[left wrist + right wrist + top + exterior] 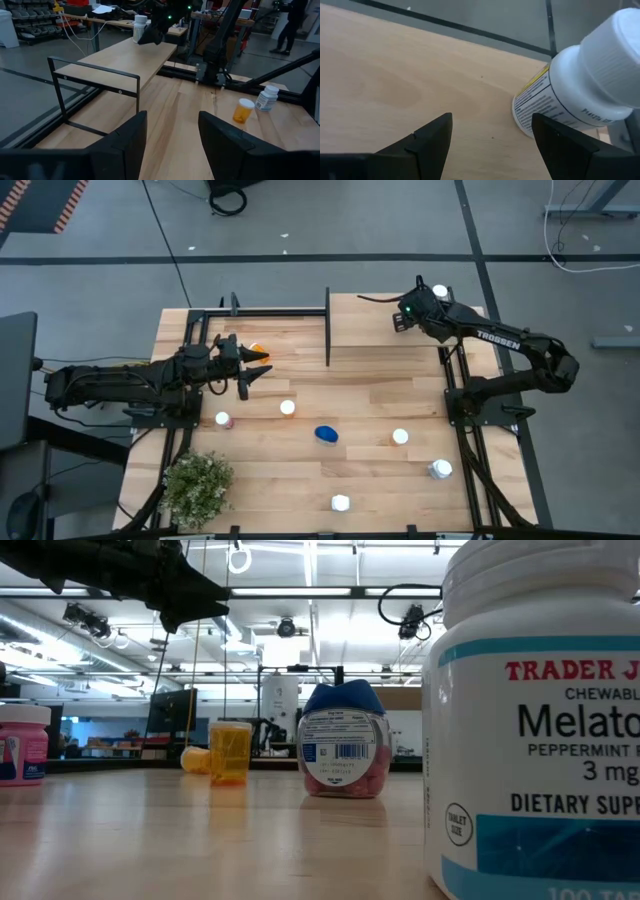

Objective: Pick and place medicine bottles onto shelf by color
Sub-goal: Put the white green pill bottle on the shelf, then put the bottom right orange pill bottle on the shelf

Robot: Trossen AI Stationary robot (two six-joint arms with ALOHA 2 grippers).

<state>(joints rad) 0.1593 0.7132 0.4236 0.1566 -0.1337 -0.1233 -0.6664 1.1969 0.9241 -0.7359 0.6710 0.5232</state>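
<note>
1. The left gripper [256, 374] hovers well above the plank table with its dark fingers [125, 145] spread and nothing between them. The arm reaches in nearly level from the left edge, its wrist pointing toward the table's middle.
2. Under one of that claw's fingers an orange translucent pill bottle [258, 350] lies near the black metal frame; a small white-capped bottle [287, 408] and a pink-labelled one [222, 420] stand close by, back toward the arm's base side.
3. Farther right of it sits the wide blue-lidded bottle [326, 434], well apart.
4. The light-wood shelf panel on its black frame [380, 335] lies under the right claw.
5. The right gripper [414, 310], arm folded back from the right edge, stands wide and empty beside a white plastic bottle with a ribbed white cap [580, 90], which rests on the shelf's far corner.
6. My judgement: one white bottle is placed; next the left claw must descend and close on the orange one.
</note>
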